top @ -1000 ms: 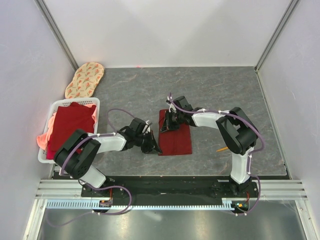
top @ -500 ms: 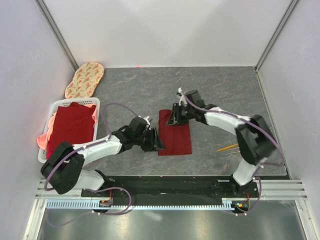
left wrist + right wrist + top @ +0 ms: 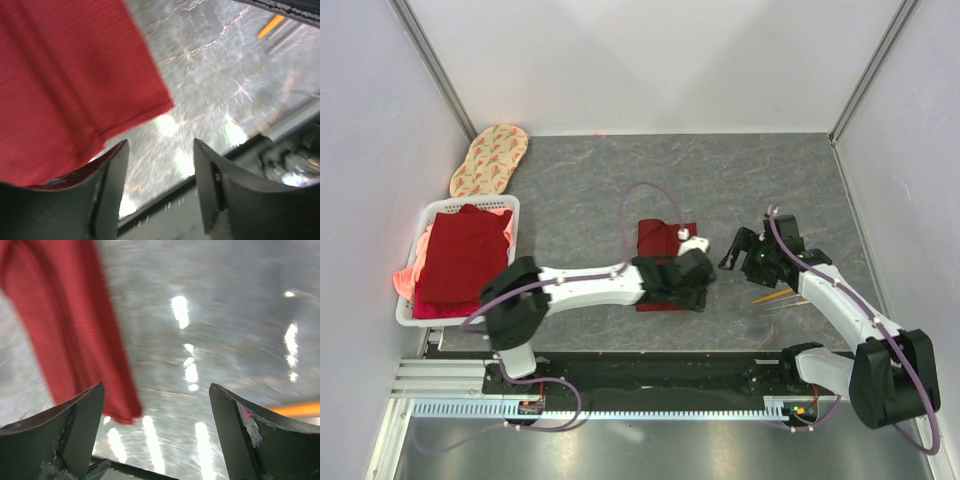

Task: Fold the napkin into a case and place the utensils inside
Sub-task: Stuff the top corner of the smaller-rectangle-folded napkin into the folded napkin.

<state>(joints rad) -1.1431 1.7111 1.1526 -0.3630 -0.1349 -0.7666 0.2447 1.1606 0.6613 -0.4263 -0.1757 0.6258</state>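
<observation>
Seen from above, the maroon napkin [image 3: 662, 238] lies folded into a flat rectangle at the middle of the grey table [image 3: 590, 185]. Its near half is hidden under the left arm. That arm reaches across from its base, and the left gripper [image 3: 695, 290] hangs over the cloth's near right corner. In the wrist view the napkin [image 3: 65, 85] fills the upper left, and the left gripper [image 3: 160, 192] has its jaws apart with only bare tabletop between them.

The right gripper [image 3: 734, 250] is just to the right of the napkin and clear of it. Its own camera shows the right gripper [image 3: 157, 432] spread wide and holding nothing, with the napkin's edge [image 3: 70, 325] to the left.

The utensils [image 3: 778, 296] (an orange-gold piece and something thinner and silvery beside it) lie on the table under the right forearm, near the front edge and apart from the napkin. An orange tip also shows in the left wrist view [image 3: 272, 25] and the right [image 3: 295, 409].

On the left, a white basket [image 3: 470, 204] holds red and pink cloths [image 3: 460, 255]. Behind it an oval patterned mat [image 3: 490, 158] leans against the wall.
</observation>
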